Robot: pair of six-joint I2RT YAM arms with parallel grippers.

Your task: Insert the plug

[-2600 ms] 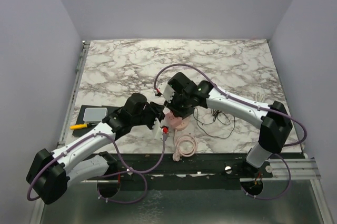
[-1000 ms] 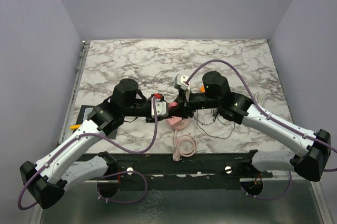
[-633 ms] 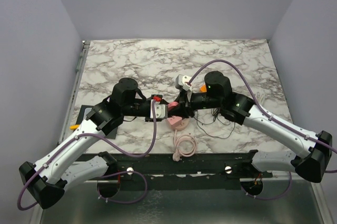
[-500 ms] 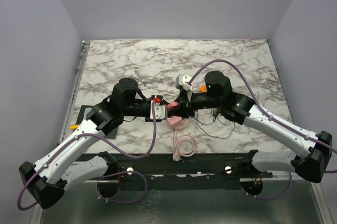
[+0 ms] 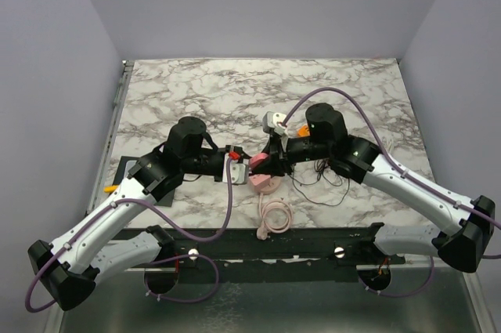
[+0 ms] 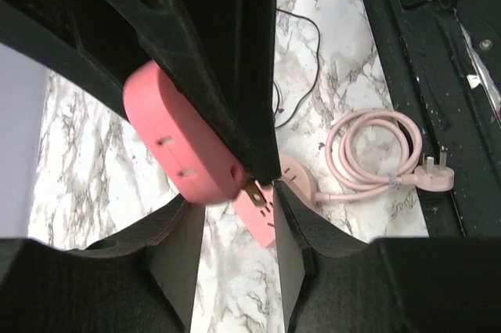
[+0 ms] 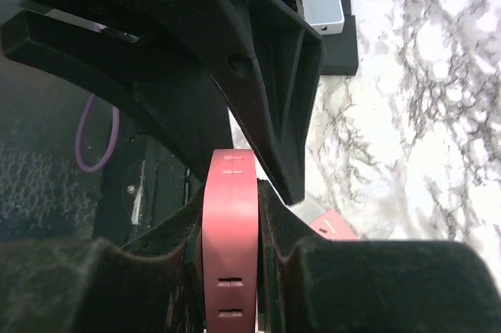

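A pink plug [image 6: 178, 141] with a brass prong [image 6: 252, 192] hangs well above the table, and my right gripper [image 7: 229, 192] is shut on its flat sides. From above, the plug [image 5: 257, 161] sits between the two wrists. A pink power strip [image 5: 266, 184] lies on the marble right under it, with slots facing up [image 6: 270, 219]. My left gripper [image 6: 233, 198] faces the plug from the left. Its fingers [image 6: 291, 251] stand apart and hold nothing. The plug's lower corner is just at their tips.
The strip's pink cable [image 5: 274, 215] lies coiled near the table's front edge and ends in a pink plug [image 6: 437, 176]. A thin black wire [image 5: 321, 184] trails to the right of the strip. A grey box on a black pad [image 7: 317, 0] and a yellow tool [image 5: 116, 187] lie at the left.
Both arms have swung from bending over the strip to facing each other across it. The left gripper has risen and narrowed a little.
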